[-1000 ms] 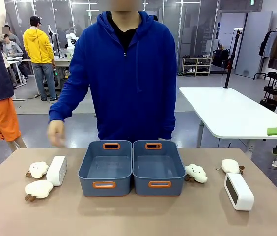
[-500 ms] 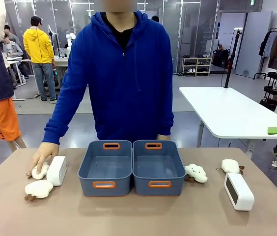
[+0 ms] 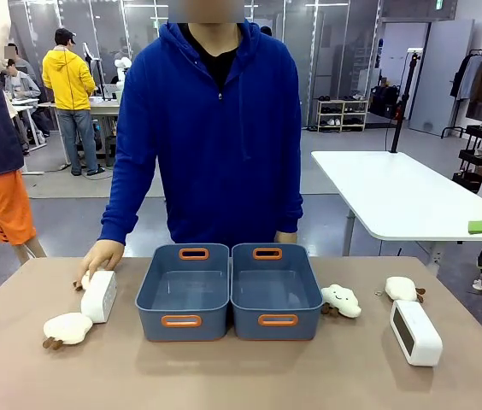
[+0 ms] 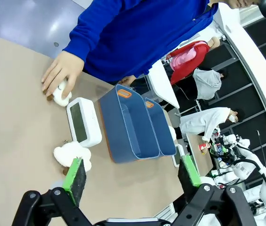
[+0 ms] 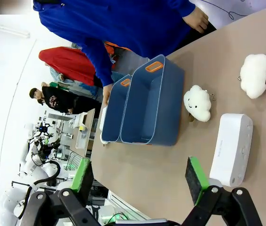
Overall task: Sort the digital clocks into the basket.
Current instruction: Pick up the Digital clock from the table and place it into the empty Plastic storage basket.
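Observation:
Two identical blue-grey baskets (image 3: 183,290) (image 3: 275,290) with orange handle slots stand side by side at the table's middle, both empty. One white digital clock (image 3: 98,295) lies left of them, and the person's hand (image 3: 100,256) rests just behind it on a cream plush. The other clock (image 3: 414,332) lies at the right front. My left gripper (image 4: 132,172) hangs open above the table's left end, with the left clock (image 4: 82,121) and baskets (image 4: 123,125) ahead of it. My right gripper (image 5: 139,176) is open too, and the right clock (image 5: 231,148) lies close to its right finger.
A cloud plush (image 3: 67,328) lies in front of the left clock. Two more plushes (image 3: 341,300) (image 3: 403,289) lie right of the baskets. The person in a blue hoodie (image 3: 211,128) stands at the far edge. The table's front strip (image 3: 241,376) is bare.
The person's hand came down onto the far-left plush, then slid it back and right, behind the left clock. Neither gripper has moved or changed its opening.

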Robot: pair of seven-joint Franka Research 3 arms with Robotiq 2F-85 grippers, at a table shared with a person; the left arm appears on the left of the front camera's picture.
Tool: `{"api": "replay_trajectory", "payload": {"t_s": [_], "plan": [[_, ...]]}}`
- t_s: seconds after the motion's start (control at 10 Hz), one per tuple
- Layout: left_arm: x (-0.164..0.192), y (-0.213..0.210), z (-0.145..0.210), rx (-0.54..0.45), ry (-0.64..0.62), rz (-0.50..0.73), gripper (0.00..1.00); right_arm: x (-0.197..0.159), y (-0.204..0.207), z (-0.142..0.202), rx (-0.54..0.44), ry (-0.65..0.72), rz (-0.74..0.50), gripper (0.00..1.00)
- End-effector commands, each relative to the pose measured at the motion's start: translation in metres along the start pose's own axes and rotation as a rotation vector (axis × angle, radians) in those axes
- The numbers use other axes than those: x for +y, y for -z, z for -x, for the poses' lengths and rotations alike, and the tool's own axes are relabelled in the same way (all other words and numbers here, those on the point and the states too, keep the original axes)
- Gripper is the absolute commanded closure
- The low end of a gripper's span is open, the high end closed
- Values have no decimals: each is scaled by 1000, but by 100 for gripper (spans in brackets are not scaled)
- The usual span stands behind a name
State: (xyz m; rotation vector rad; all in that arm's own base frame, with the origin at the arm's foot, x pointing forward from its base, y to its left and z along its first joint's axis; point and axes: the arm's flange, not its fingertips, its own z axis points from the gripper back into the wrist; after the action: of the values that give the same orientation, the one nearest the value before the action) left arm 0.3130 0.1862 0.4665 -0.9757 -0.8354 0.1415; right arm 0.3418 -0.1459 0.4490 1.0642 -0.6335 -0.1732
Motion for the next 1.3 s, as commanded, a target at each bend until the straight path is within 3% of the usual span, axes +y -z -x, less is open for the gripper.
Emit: {"api": "replay_trajectory", "payload": {"t_s": [0.0, 0.8, 1.0, 1.1, 1.2], "plan": [[0, 0, -1, -12, 4, 23, 0, -1, 1, -1, -2, -2, -5, 0], [0, 0, -1, -12, 4, 23, 0, 0, 0, 0, 1, -1, 3, 0], [0, 0, -1, -12, 4, 23, 0, 3, 7, 3, 8, -1, 149, 0], [0, 0, -1, -12, 4, 23, 0, 4, 17, -1, -42, -18, 318, 0], [0, 0, -1, -12, 4, 23, 0, 9, 35, -8, -12, -21, 443, 0]]}}
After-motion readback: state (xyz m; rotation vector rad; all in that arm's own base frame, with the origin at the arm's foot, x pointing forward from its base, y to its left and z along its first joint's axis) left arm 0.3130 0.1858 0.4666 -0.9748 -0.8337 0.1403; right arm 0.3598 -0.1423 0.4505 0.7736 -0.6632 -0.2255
